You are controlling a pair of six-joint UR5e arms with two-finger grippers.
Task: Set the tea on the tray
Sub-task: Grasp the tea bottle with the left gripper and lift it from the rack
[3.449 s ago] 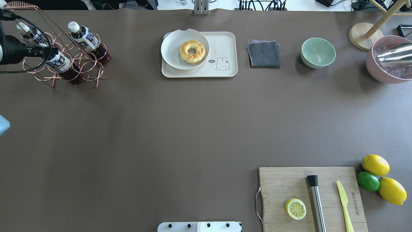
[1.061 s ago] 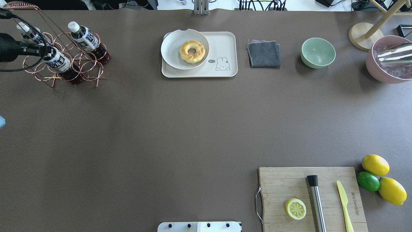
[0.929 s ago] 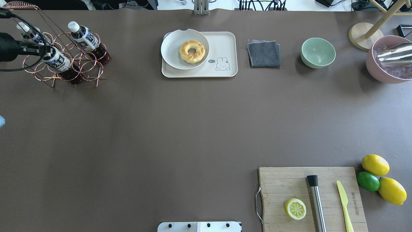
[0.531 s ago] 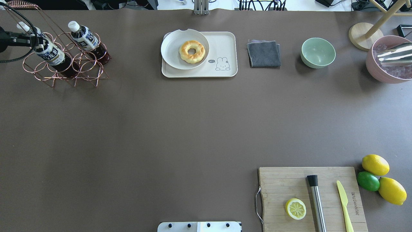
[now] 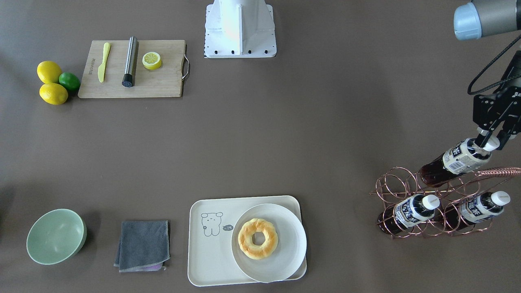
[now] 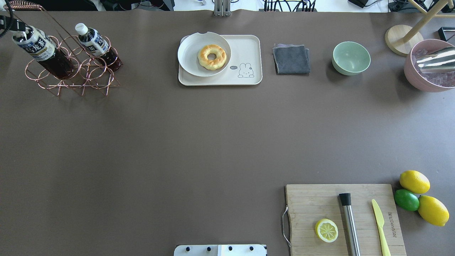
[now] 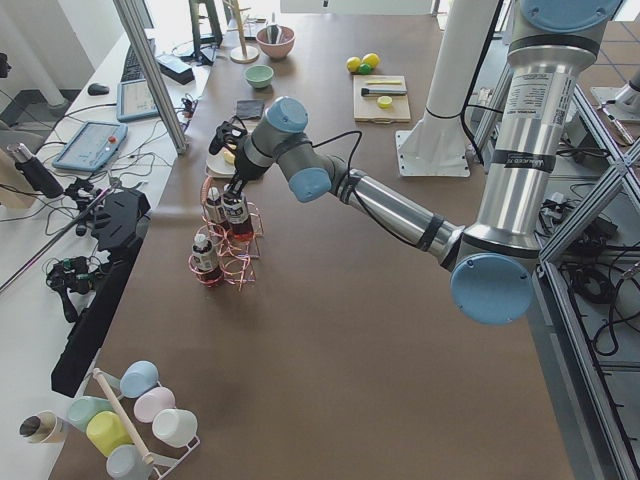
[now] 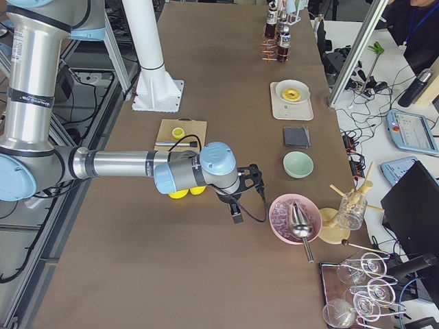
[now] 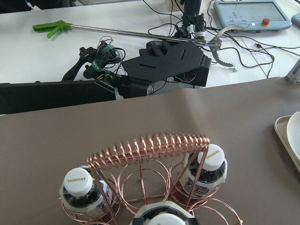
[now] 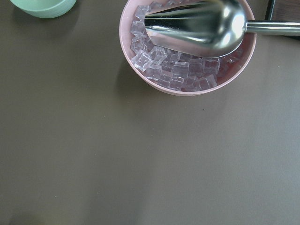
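Tea (image 5: 456,159): small clear bottle of dark reddish-brown liquid, with a white cap and a navy-and-white label. It is tilted, cap end uppermost, and held at the cap by the left gripper (image 5: 490,143), whose fingers are clamped on either side of it. Its lower end lies at the rings of the copper wire rack (image 5: 403,189), on the row nearest the robot; whether it is free of the wire cannot be told. A second bottle (image 5: 412,209) and a third bottle (image 5: 480,206) stand in the rack's other row. The tray (image 5: 211,252), cream with a bear outline, lies well apart from the rack. It carries a round white plate (image 5: 285,260) with a doughnut (image 5: 257,238), and no tea is on it. The right gripper (image 8: 236,211) hangs near the pink bowl (image 10: 197,92) of ice, which holds a metal scoop (image 10: 197,23); the gripper is open.
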